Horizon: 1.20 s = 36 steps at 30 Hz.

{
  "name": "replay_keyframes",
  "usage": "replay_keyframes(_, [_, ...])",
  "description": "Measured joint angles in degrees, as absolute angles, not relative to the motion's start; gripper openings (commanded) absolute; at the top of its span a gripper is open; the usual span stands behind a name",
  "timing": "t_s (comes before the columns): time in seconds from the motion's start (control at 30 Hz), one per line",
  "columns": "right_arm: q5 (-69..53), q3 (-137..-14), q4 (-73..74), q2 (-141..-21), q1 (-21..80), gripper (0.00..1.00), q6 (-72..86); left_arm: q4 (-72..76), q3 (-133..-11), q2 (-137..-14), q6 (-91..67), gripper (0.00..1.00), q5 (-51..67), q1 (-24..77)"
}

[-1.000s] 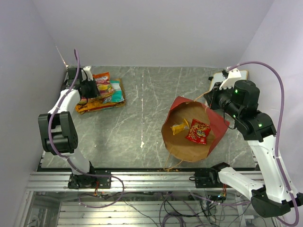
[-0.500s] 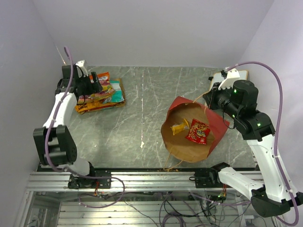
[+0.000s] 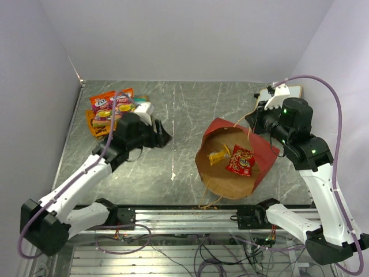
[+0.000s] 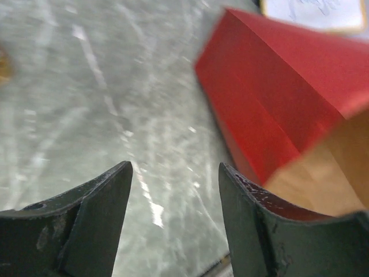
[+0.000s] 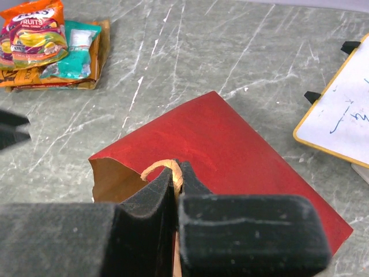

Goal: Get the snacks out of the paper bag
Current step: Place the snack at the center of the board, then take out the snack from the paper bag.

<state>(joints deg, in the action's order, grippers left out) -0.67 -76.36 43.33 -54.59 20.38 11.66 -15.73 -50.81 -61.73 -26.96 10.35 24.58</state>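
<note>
The left gripper (image 4: 174, 167) hangs over the worktop (image 3: 184, 115), jaws apart and empty. The right gripper (image 5: 176, 186) has its jaws clamped on the paper bag (image 3: 228, 182) by its handle (image 5: 154, 167). A yellow packet (image 3: 219, 155) and a red packet (image 3: 241, 160) lie inside; other snacks (image 3: 112, 109) sit piled far-left.

The grey marbled table (image 3: 190, 109) bears the paper bag (image 3: 230, 182), a pile of snacks (image 3: 101, 107) and a white board (image 5: 337, 115).

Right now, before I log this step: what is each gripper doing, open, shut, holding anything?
Left gripper: jaws open, nothing between them.
Right gripper: jaws shut on the paper bag's tan handle.
</note>
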Motion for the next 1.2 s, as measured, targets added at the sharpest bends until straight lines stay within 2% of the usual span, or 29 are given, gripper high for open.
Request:
replay_keyframes(0.23, [-1.17, -76.36, 42.89, -54.92, 20.38, 0.00, 11.66, -10.46, -46.76, -58.70, -31.55, 0.62, -1.58, 52.80])
replay_keyframes(0.33, [-1.50, -76.36, 42.89, -54.87, 20.38, 0.00, 11.68, -8.73, -48.47, -63.64, -30.39, 0.59, -6.70, 63.44])
replay_keyframes(0.47, [-1.98, -76.27, 42.87, -54.85, 20.38, 0.00, 11.99, -4.45, -52.77, -75.18, -26.41, 0.50, -11.75, 71.85])
replay_keyframes(0.6, [-2.37, -76.23, 42.87, -54.92, 20.38, 0.00, 12.03, 0.82, -57.82, -88.14, -22.46, 0.40, -13.50, 74.39])
replay_keyframes(0.8, [-2.59, -76.27, 42.96, -55.40, 20.38, 0.00, 12.01, 8.01, -64.75, -102.21, -18.70, 0.36, -13.37, 74.83])
replay_keyframes(0.97, [-2.55, -76.64, 43.18, -55.37, 20.38, 0.00, 12.01, 11.81, -66.57, -107.68, -18.31, 0.48, -13.45, 74.63])
replay_keyframes(1.2, [-2.24, -77.23, 43.48, -55.27, 20.38, 0.00, 12.01, 14.24, -68.62, -112.84, -19.25, 0.56, -13.32, 73.10])
